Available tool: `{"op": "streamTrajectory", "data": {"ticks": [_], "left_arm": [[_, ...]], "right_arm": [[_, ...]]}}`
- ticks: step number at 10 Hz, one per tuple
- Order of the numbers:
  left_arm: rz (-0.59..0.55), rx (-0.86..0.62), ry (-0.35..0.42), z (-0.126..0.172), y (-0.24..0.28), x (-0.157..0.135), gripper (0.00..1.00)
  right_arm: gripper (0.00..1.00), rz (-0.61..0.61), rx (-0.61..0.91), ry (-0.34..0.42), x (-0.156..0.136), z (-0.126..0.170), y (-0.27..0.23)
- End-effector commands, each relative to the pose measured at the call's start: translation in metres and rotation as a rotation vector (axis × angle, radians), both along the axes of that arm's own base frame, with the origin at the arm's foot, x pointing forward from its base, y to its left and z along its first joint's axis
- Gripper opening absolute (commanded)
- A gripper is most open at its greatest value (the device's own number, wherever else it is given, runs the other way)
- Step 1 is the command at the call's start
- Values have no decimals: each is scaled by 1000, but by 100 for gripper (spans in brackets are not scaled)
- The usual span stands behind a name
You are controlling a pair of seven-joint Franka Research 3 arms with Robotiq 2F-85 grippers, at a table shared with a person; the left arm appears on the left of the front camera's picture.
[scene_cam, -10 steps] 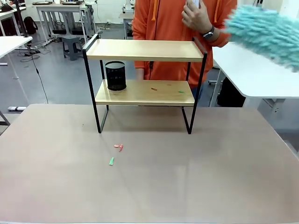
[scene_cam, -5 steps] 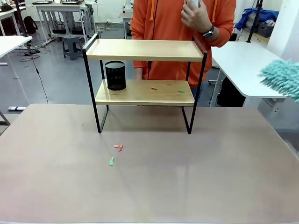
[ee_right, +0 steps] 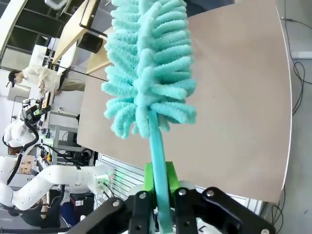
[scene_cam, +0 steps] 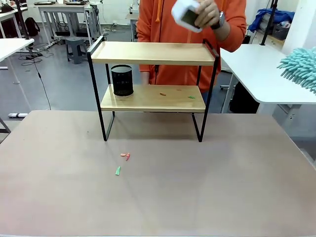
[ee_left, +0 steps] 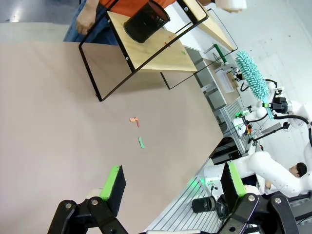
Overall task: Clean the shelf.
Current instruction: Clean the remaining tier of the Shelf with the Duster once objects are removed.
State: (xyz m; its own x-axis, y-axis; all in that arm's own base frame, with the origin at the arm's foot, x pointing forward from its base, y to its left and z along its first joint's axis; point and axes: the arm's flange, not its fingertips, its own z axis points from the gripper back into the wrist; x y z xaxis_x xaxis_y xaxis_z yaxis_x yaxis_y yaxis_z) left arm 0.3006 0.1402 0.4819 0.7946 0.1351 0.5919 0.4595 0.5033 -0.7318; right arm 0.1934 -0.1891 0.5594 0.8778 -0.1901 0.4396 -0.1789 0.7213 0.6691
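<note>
Fingers of right gripper (ee_right: 157, 176) tight on edge-cropped duster (ee_right: 146, 63), those of left gripper (ee_left: 173, 174) wide.

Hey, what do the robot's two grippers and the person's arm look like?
The left gripper is black, built of jointed links with round pivots, and its two fingers carry bright green pads. The right gripper matches it, with black links and green pads. The person's arm wears a bright orange sleeve and a dark wristwatch.
</note>
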Motion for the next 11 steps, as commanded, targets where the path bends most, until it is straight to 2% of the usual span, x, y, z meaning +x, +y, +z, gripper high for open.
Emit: {"op": "streamTrajectory", "data": {"ticks": [1, 11], "left_arm": [[0, -18, -29, 0, -2, 0, 100], [0, -18, -29, 0, -2, 0, 100]], "right_arm": [[12, 12, 4, -9, -1, 0, -4], [12, 12, 4, -9, -1, 0, -4]]}}
